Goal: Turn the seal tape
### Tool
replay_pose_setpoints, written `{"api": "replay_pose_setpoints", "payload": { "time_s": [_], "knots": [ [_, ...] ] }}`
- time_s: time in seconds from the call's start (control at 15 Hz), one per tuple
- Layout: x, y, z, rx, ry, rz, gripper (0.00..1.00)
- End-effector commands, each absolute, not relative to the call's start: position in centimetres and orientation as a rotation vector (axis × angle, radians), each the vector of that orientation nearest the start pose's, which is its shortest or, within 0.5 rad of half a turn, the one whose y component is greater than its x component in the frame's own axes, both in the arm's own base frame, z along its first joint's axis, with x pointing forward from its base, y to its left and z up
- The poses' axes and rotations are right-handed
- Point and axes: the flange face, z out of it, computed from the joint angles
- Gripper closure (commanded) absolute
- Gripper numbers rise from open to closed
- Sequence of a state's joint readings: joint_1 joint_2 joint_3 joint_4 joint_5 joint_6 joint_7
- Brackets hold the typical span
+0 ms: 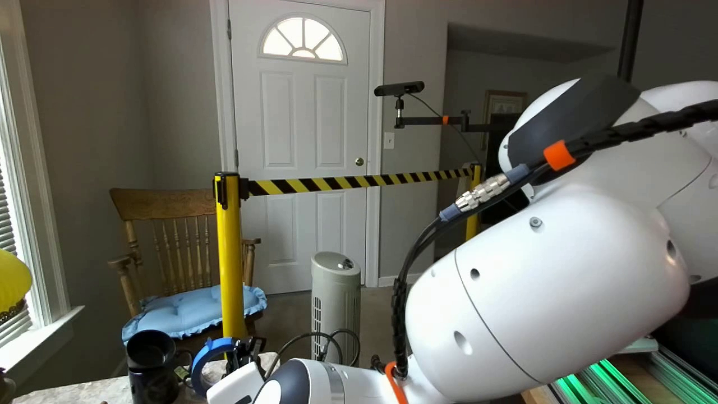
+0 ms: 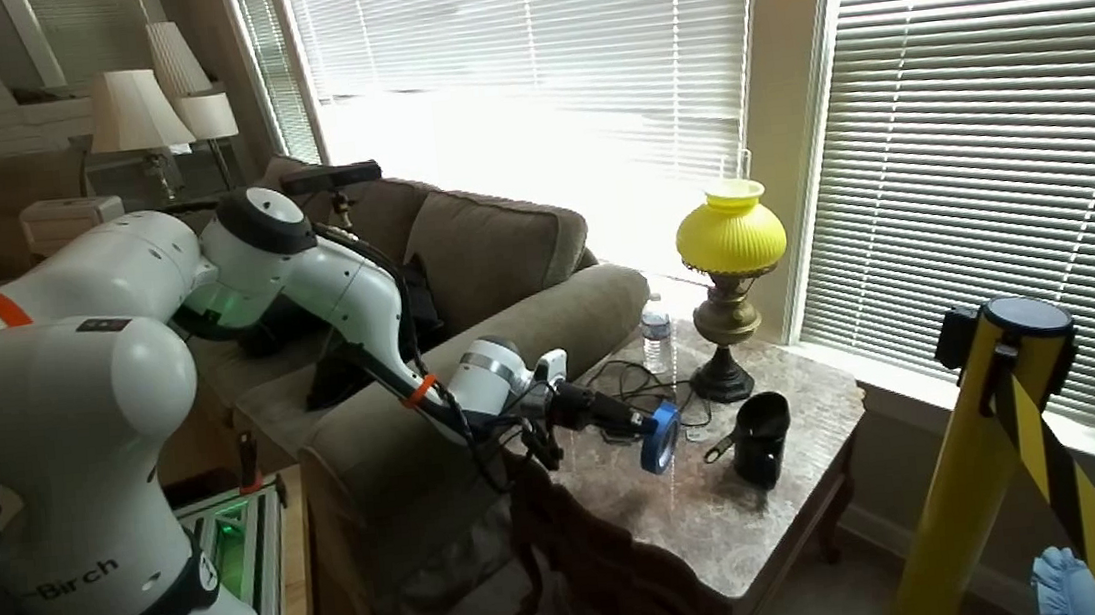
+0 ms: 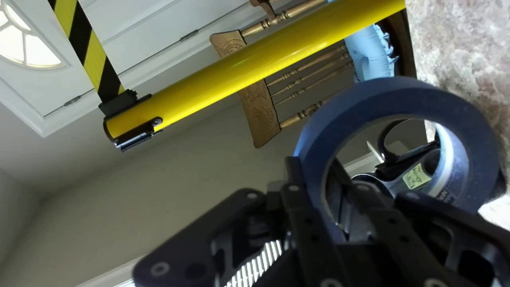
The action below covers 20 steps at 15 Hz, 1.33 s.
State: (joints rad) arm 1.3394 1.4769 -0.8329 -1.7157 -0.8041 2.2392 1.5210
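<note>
A blue roll of tape is held on edge in my gripper. It shows in both exterior views (image 1: 199, 367) (image 2: 651, 445) and in the wrist view (image 3: 398, 95). My gripper (image 3: 314, 165) is shut on one side of the ring. One finger lies against its outside and the other passes through its hole. In the exterior views the gripper (image 1: 242, 352) (image 2: 643, 425) reaches over the marble-topped table (image 2: 618, 522). The roll seems to be above the tabletop, but I cannot tell whether its lower edge touches. The fingers hide part of the ring.
A black mug (image 2: 759, 443) with a handle stands on the table beyond the roll. A yellow-shaded lamp (image 2: 730, 235), a water bottle (image 2: 657, 337) and loose black cables (image 2: 630, 380) are farther back. A yellow post (image 1: 229, 258) and the sofa arm (image 2: 512, 356) stand near the table.
</note>
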Motion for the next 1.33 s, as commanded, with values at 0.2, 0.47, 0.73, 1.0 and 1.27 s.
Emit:
{"api": "replay_pose_setpoints", "payload": {
  "time_s": [0.2,0.47,0.73,1.0,1.27],
  "knots": [
    [52.9,23.6,-5.0,1.61,0.014,0.976,0.95],
    [52.0,24.6,-7.1,1.598,-0.097,1.027,0.95],
    [51.3,24.4,-7.7,1.568,-0.138,1.062,0.95],
    [51.7,24.3,-9.3,1.603,-0.175,1.083,0.95],
    [52.0,23.8,-10.1,1.599,-0.16,1.065,0.95]
  ]
}}
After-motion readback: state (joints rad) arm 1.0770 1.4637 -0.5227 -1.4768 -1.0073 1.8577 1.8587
